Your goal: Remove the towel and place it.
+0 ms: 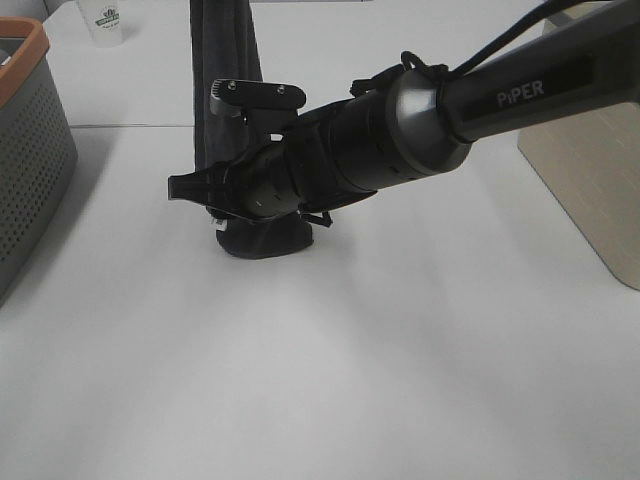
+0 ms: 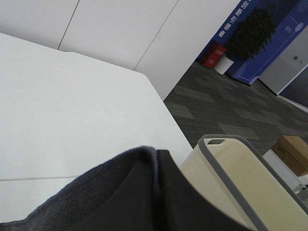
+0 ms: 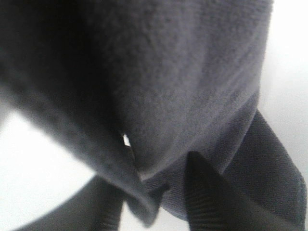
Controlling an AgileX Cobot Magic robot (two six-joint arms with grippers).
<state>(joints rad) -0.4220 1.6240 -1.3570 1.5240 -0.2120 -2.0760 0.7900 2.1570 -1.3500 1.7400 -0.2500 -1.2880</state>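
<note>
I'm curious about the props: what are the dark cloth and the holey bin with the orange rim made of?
The towel looks like soft terry cloth, probably cotton: matte, fuzzy nap, stitched hem. The basket looks like moulded grey plastic, matte, judging by its even grid of holes; its orange rim could be plastic or rubber.

Towel (image 1: pixel 225 90): hung down over the far middle of the bench (image 1: pixel 350 380), somewhat toward the left edge; its lower end is gathered on the bench top.
Right gripper (image 1: pixel 195 188): brought in from the right edge across the middle; set against the towel just above the gathered end; a fold lies between its parted fingers (image 3: pixel 207 202).
Basket (image 1: pixel 30 150): stood at the left edge, well apart from the towel.
Cup (image 1: pixel 103 20): placed at the far left corner, behind the basket.
Bin (image 1: pixel 590 190): set off the right edge, beside the bench.
</note>
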